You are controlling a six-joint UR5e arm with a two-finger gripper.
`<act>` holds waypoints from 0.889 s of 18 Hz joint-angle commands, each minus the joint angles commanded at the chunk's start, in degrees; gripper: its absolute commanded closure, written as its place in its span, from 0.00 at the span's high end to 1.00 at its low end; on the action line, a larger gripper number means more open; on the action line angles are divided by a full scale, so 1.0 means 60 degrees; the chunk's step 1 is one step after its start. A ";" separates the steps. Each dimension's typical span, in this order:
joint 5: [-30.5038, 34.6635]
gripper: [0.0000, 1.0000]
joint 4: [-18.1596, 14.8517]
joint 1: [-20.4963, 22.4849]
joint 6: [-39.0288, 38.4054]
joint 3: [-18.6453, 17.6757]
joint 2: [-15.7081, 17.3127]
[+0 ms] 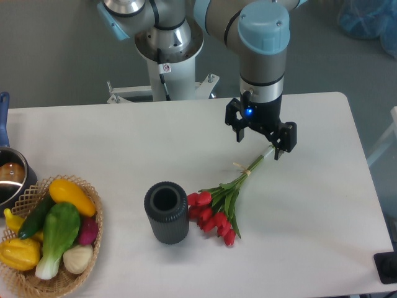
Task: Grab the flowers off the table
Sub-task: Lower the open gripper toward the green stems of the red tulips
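- The flowers (218, 212) lie flat on the table (322, 205), just right of centre; their long axis runs on a diagonal — red buds at the lower left, thin stems rising to the upper right.
- The bud end points toward the near edge and sits just beside a dark grey ribbed vase (166, 212), which stands upright with its mouth open to the camera; whether buds and vase touch I cannot tell.
- The stems are bound together about midway by a pale tie; their tips reach up under the gripper (260, 141).
- The gripper hangs above the stem tips with its two black fingers spread wide apart — released, nothing clasped between them; the right finger (280, 149) lines up with the stem end in this view, though contact is unclear.
- The bunch looks tidy: a cluster of small red tulip buds, green leaves fanning out behind them, narrow green stems drawn into one strand.
- At the far left a wicker basket (25, 279) holds yellow, green and purple toy vegetables; a pot (9, 180) sits behind it at the edge.
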 joint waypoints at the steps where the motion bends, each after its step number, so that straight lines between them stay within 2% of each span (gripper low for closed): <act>1: 0.0000 1.00 0.0000 0.0000 0.0000 -0.0015 0.0000; 4: -0.0044 1.00 0.0015 -0.0044 -0.0102 -0.0059 -0.0015; 9: -0.0293 1.00 0.0235 -0.0044 -0.0059 -0.0833 -0.0044; 10: -0.0293 1.00 0.0380 -0.0073 -0.0044 -0.1010 -0.0073; 13: -0.0264 1.00 0.1433 -0.0190 -0.0117 -0.1391 -0.0511; 16: -0.0162 1.00 0.1539 -0.0395 -0.0073 -0.1421 -0.0746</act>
